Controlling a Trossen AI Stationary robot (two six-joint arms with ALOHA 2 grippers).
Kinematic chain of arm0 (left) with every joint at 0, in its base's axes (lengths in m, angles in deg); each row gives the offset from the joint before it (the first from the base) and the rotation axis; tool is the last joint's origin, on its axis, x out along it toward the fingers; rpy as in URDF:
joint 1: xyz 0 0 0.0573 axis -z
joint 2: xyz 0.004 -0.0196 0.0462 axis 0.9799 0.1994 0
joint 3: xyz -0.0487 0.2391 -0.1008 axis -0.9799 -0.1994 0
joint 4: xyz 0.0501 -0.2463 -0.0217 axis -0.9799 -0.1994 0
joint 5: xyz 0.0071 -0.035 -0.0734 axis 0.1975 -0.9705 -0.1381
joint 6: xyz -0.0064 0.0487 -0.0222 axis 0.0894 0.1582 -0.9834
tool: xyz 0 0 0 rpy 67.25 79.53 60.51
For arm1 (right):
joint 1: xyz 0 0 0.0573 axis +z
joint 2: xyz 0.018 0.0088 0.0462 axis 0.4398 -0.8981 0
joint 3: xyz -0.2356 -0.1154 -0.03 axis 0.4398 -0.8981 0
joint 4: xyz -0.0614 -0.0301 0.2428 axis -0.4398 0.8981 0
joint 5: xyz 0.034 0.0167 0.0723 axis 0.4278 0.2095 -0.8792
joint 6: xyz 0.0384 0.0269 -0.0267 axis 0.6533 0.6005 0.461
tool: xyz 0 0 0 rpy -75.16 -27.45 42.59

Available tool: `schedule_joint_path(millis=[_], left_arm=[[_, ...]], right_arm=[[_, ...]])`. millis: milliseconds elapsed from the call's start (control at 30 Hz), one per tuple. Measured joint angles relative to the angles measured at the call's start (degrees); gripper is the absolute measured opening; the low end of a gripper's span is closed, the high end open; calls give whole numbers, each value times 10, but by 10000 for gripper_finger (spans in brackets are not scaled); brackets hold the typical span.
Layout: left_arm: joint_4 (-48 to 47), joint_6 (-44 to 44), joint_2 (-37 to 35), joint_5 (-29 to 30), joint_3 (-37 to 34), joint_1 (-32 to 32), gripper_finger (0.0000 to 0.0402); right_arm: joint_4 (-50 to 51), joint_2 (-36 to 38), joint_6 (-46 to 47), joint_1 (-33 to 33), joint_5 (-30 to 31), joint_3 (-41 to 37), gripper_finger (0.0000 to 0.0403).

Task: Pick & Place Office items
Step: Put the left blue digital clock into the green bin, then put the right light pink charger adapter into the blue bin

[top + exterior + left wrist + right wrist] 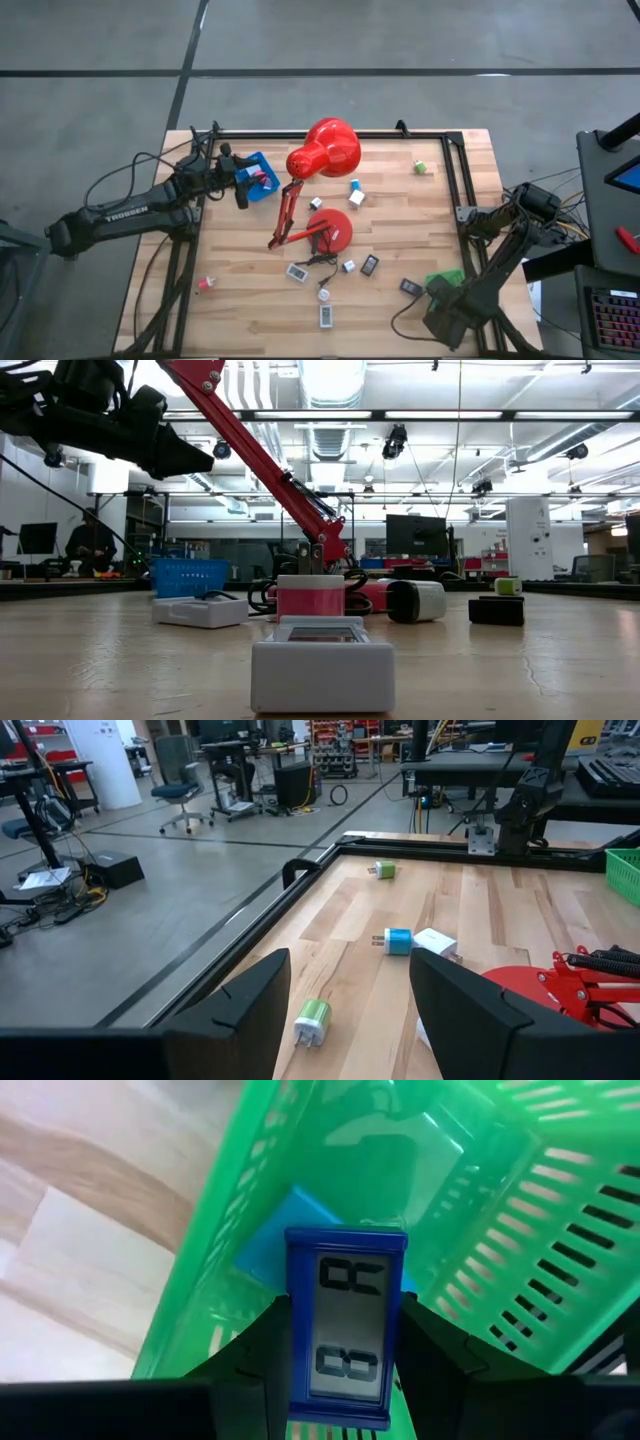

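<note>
The right gripper (340,1355) clamps a blue-framed rectangular digital clock (346,1325) upright (long axis along the fingers) over the green slatted plastic basket (560,1210); the left gripper (350,1005) gapes empty.

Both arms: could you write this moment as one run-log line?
left gripper: open, empty, above blue basket | right gripper: holds blue clock over green basket

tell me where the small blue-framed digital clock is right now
In the right wrist view the small blue-framed digital clock sits clamped between the right gripper's dark fingers, over the green plastic basket at the table's front right corner.
</note>
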Motion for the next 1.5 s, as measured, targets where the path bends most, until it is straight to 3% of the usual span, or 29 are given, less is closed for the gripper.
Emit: schedule_joint_path(millis=[400, 667, 1067, 1267, 1500], left_arm=[[0, 0, 0, 0, 0, 0, 210], [0, 0, 0, 0, 0, 0, 210], [0, 0, 0, 0, 0, 0, 210], [0, 0, 0, 0, 0, 0, 210], [0, 0, 0, 0, 0, 0, 210]], right_arm=[[-3, 0, 2, 0, 2, -3, 130], [-1, 0, 12, 0, 2, -4, 225], [86, 2, 28, 0, 12, 18, 231], [189, 2, 23, -1, 49, 75, 245], [250, 3, -25, -7, 139, 144, 249]])
